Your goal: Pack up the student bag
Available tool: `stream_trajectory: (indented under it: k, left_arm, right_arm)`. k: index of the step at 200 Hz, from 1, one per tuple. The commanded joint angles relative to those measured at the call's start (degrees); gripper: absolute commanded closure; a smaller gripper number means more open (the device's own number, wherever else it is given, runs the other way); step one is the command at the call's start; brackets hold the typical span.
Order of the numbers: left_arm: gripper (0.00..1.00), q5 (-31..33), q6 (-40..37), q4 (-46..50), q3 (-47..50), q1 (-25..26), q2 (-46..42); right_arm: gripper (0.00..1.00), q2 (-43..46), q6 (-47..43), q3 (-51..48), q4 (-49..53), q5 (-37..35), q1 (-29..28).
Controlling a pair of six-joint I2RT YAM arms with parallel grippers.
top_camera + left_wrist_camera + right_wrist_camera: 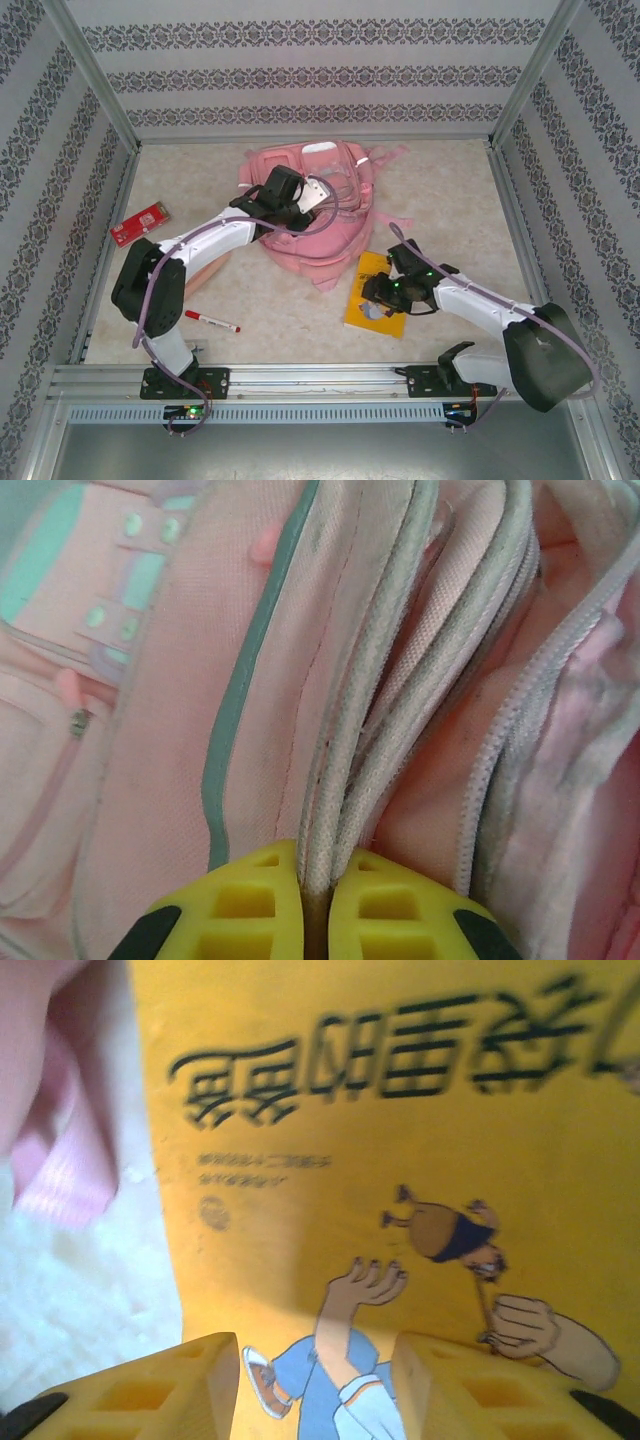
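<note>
While left gripper pinches student bag | right gripper half-open over book

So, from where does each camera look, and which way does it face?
Top external: above and behind the arm bases, looking down at the table; both arms show, left pincer on the bag, right pincer over the book.
Left wrist: on the left wrist, facing the bag close up; its yellow fingers pinch a piped seam.
Right wrist: on the right wrist, facing down at the book; its fingers stand apart.
Shared: bag in all three; book in top and right wrist.
</note>
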State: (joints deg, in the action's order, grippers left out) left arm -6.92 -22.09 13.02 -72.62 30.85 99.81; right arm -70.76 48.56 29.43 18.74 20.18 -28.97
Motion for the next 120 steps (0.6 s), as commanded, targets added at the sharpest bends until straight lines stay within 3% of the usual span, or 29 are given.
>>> stream_trajectory:
  k: [1,6,21,38,87,120]
  left_arm:
    - [0.87,3.35,1.47,-7.54,1.24,-2.33,1.13]
    - [0.85,3.36,1.80,-7.46,0.72,-2.52,2.06]
    - [0.63,1.78,2.03,-5.49,-1.63,-2.60,4.35]
    - [0.53,-4.78,3.60,-1.43,-3.81,-2.55,4.64]
    - [0.47,-8.16,31.95,14.57,-2.82,1.23,-3.78]
    - [0.47,-15.63,50.68,13.68,3.60,11.24,-2.84]
  right_arm:
    - [0.48,1.36,6.38,-0.44,1.79,1.17,-2.47]
    - [0.48,2.50,6.81,-0.35,2.56,0.74,-2.49]
    - [0.44,5.82,6.49,0.43,7.11,-1.35,-1.90]
    - [0.40,8.54,4.03,1.31,14.00,-2.34,0.86]
    - [0.38,16.69,-4.70,-3.48,22.84,-1.59,19.28]
    - [0.44,19.86,-4.03,-8.03,15.51,0.91,22.00]
